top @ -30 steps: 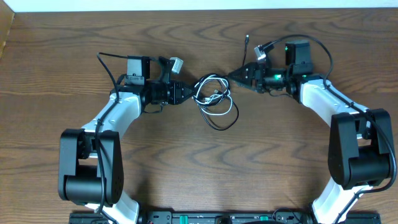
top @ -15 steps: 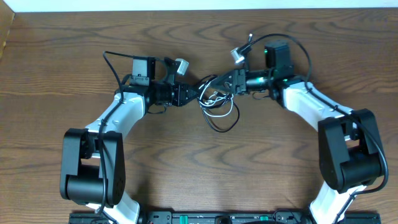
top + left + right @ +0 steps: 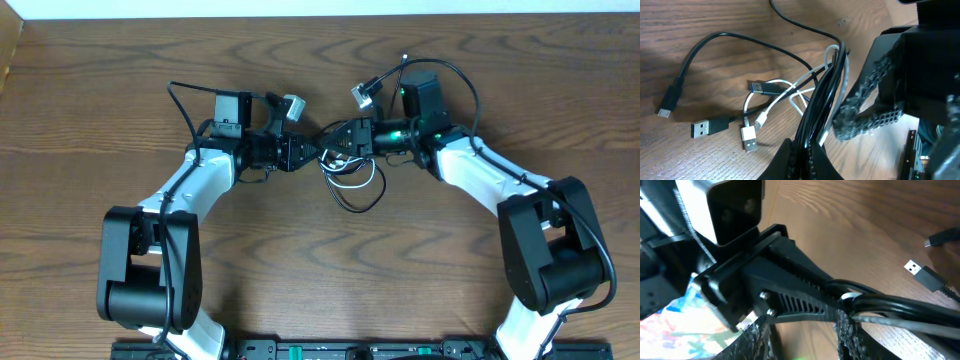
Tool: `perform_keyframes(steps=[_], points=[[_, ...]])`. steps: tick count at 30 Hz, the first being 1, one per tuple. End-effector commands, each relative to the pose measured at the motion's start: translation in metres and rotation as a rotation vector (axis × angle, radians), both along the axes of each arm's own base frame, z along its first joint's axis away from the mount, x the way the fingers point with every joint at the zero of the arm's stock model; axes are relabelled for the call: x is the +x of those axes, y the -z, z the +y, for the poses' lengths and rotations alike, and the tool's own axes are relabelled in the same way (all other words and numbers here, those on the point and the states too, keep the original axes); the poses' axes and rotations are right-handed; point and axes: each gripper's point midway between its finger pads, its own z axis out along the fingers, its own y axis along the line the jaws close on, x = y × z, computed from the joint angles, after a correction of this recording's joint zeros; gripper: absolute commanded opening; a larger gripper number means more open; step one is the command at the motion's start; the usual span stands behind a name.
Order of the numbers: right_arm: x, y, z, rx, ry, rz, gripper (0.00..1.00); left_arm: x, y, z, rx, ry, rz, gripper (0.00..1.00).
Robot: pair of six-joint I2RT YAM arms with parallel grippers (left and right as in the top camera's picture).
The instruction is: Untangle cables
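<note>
The cables [image 3: 352, 178] lie as a tangle of black and white loops mid-table between my two arms. My left gripper [image 3: 312, 150] is shut on a bundle of black strands with a white one [image 3: 802, 155], which rises from its fingertips. Loose white loops [image 3: 785, 95] and USB plugs [image 3: 705, 128] lie on the wood beyond. My right gripper [image 3: 335, 140] meets the left gripper tip to tip. Its jaws [image 3: 802, 330] stand partly apart with the bundle between them. One finger [image 3: 846, 327] touches the bundle where the left gripper [image 3: 790, 260] pinches it.
The thick black cable of the left arm [image 3: 180, 100] arcs over the table on the left, and that of the right arm [image 3: 465, 85] on the right. A black USB plug [image 3: 925, 275] lies on the wood at the right of the right wrist view.
My right gripper has moved left to the tip of my left gripper and narrowed its jaws. My left gripper has kept its hold and has shifted slightly to the right.
</note>
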Motion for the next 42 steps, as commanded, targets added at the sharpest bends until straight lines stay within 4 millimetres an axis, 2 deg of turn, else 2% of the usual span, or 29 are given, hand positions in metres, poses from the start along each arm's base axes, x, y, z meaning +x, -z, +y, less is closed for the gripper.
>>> perform_keyframes(steps=[1, 8, 17, 25, 32, 38, 42], points=[[0.006, 0.008, 0.000, -0.045, 0.050, 0.000, 0.38, 0.000, 0.004, -0.001, 0.000, 0.012, -0.001, 0.08], [0.018, 0.033, -0.014, -0.172, 0.165, 0.035, 0.39, -0.001, 0.003, -0.002, -0.009, 0.018, 0.000, 0.07], [0.029, 0.040, -0.021, -0.227, 0.232, 0.016, 0.40, -0.001, 0.003, -0.002, -0.009, 0.018, 0.000, 0.07], [0.025, 0.045, -0.022, -0.242, 0.230, 0.041, 0.39, -0.001, 0.003, -0.002, -0.009, 0.018, 0.000, 0.07], [0.026, 0.076, -0.049, -0.419, 0.342, 0.099, 0.42, -0.001, 0.003, -0.002, -0.009, 0.018, 0.000, 0.07], [0.029, 0.084, -0.057, -0.487, 0.374, 0.073, 0.46, -0.005, 0.003, -0.003, -0.020, 0.026, 0.016, 0.08], [0.030, 0.091, -0.065, -0.544, 0.401, 0.068, 0.46, -0.015, -0.010, -0.012, -0.103, 0.104, 0.000, 0.08]])
